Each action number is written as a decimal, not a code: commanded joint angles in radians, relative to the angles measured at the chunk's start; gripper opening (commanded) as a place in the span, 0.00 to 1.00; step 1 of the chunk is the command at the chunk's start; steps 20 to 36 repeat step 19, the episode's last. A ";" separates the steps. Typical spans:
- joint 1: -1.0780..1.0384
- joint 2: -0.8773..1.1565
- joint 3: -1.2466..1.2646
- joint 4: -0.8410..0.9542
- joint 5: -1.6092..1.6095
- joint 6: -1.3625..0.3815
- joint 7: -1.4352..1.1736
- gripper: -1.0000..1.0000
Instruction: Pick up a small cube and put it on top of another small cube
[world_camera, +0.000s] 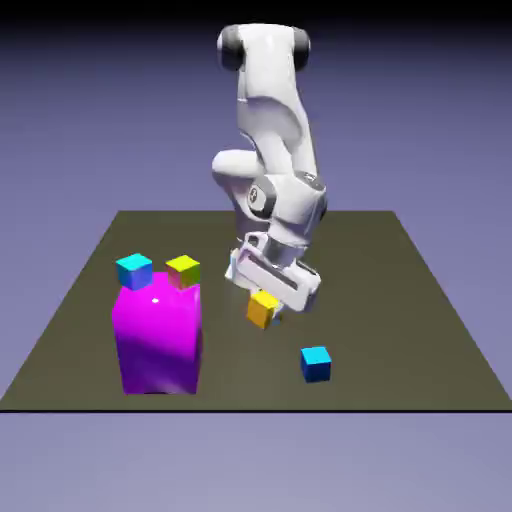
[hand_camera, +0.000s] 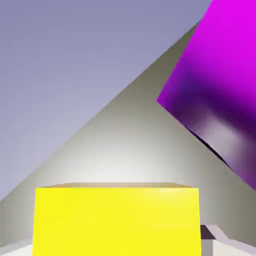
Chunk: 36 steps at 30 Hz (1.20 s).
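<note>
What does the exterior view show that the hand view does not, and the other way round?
Only the exterior view shows the white arm, the cyan cube and the lime-yellow cube on top of the magenta block, and another cyan cube on the table. Only the hand view shows the golden-yellow cube large and close at the hand. Both show that cube, the block and the table.

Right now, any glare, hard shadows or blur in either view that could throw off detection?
Exterior view: sharp; a small white glare spot on the magenta block near its top, no hard cast shadows on the table, and the top of the backdrop fades to black. Hand view: the golden-yellow cube fills the bottom, flat and saturated, hiding most of the tool; the table behind it has a bright washed-out patch.
</note>
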 joint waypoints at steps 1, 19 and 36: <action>-0.018 -0.036 -0.021 0.009 0.042 -0.040 -0.033 0.00; -0.161 -0.251 -0.170 0.014 0.344 -0.211 -0.273 1.00; -0.161 -0.251 -0.170 0.014 0.344 -0.211 -0.273 1.00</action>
